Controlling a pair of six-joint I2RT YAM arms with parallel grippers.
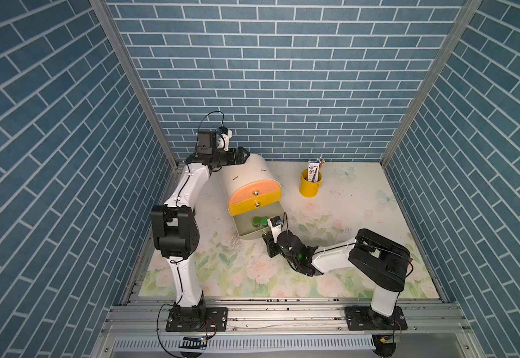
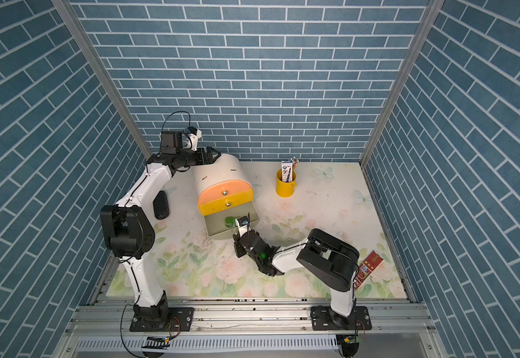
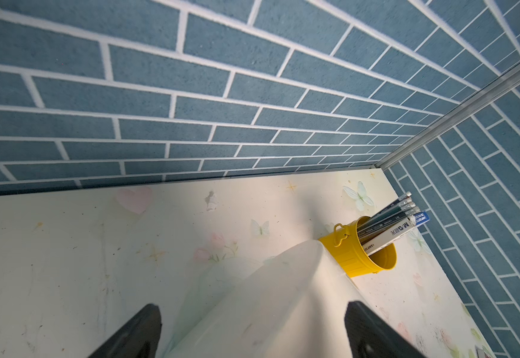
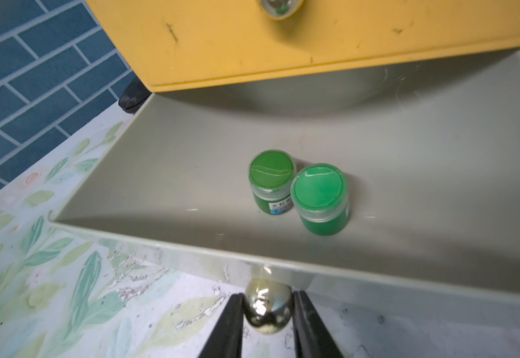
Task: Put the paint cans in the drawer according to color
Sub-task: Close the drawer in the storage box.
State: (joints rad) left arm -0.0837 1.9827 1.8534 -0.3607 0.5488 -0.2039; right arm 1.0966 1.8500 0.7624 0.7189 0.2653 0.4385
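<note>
The drawer cabinet (image 1: pixel 246 173) is cream, with a peach front (image 1: pixel 246 194) and a yellow front (image 4: pixel 283 43) pushed in. Its bottom grey drawer (image 4: pixel 190 155) is pulled out. Two green-lidded paint cans (image 4: pixel 271 179) (image 4: pixel 319 195) stand touching inside it, and they also show in a top view (image 1: pixel 260 221). My right gripper (image 4: pixel 267 297) is shut on that drawer's brass knob (image 4: pixel 266 307), low at the drawer's front (image 1: pixel 268 243). My left gripper (image 3: pixel 252 308) is open, its jaws wide on either side of the cabinet's rounded back (image 3: pixel 283 294), seen in both top views (image 1: pixel 242 154) (image 2: pixel 213 154).
A yellow bucket (image 1: pixel 310 183) (image 3: pixel 361 257) holding pencils and a box stands right of the cabinet near the back wall. A black oval object (image 2: pixel 161 204) lies left of the cabinet. A red packet (image 2: pixel 368 269) lies by the right arm's base. Brick walls enclose the floral mat.
</note>
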